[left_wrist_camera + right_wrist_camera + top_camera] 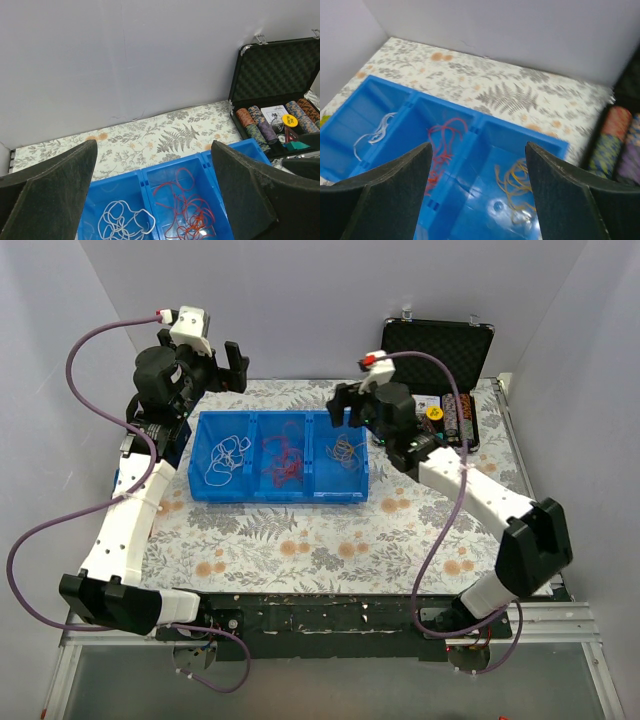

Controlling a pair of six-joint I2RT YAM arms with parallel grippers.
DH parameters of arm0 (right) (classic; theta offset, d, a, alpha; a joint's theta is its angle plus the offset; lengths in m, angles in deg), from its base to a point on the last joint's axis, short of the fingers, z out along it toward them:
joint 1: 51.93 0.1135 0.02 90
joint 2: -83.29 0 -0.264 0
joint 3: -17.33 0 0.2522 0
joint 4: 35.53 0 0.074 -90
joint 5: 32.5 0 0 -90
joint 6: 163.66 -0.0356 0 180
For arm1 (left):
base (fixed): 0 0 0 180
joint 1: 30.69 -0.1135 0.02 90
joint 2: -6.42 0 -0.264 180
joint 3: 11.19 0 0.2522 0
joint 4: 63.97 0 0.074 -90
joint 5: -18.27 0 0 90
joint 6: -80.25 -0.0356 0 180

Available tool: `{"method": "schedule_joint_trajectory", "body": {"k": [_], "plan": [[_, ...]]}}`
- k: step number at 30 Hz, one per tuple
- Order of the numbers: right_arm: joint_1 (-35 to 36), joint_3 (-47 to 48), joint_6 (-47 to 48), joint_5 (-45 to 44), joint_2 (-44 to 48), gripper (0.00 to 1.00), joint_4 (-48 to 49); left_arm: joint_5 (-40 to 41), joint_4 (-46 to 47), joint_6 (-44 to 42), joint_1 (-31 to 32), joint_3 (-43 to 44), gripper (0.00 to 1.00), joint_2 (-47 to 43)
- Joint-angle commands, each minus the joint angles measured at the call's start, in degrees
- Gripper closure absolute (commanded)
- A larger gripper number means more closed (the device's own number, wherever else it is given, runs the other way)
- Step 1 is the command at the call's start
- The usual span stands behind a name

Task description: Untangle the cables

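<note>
Cables lie sorted by colour in a blue tray [275, 496] with three compartments, set on a floral tablecloth [300, 540]. The white cable [226, 458] is in the left compartment, the red cable [281, 460] in the middle and the orange-yellow cable [348, 452] in the right. Each is a loose curl and none crosses a divider.

The left gripper [154, 150] hovers over the far left of the tray, jaws spread wide and holding nothing. The right gripper [478, 146] hovers over the far right, also wide apart and empty. An open chip case [450, 370] sits far right.

The colours look separated, so the work seems nearly finished. If a curl needs loosening, it would be best to lower one gripper straight down, pinch a single strand, lift slowly and stay clear of the dividers.
</note>
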Motion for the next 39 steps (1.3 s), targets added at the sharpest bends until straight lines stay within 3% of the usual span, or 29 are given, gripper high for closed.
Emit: {"method": "schedule_joint_trajectory", "body": {"k": [1, 5, 15, 20, 27, 35, 39], "plan": [[-5.4, -10.8, -7.4, -1.9, 7.7, 0.15, -2.4, -0.9, -0.9, -1.5, -0.2, 2.5, 0.02, -0.5], [-9.3, -22.4, -11.6, 3.2, 13.9, 0.14, 1.7, -1.5, -1.1, -2.1, -0.3, 1.5, 0.02, -0.8], [-20.8, -36.0, -24.7, 19.9, 17.7, 0.16, 8.2, -2.8, -1.3, -2.4, -0.2, 0.3, 0.02, -0.4], [-24.1, -38.3, -33.6, 27.7, 14.9, 0.19, 14.7, -3.5, -1.7, -0.3, -0.2, 0.6, 0.02, 0.0], [-26.9, -42.3, -51.1, 36.7, 6.5, 0.23, 33.1, -3.6, -2.3, -0.8, -0.2, 0.9, 0.02, 0.2], [-27.2, -42.3, -61.5, 37.9, 0.3, 0.26, 44.1, -3.6, -2.2, -0.8, -0.2, 1.3, 0.02, -0.1], [-27.2, -41.7, -64.6, 37.4, -1.7, 0.35, 46.8, -3.4, -2.0, -0.4, -0.2, 1.0, 0.02, -0.1]]}}
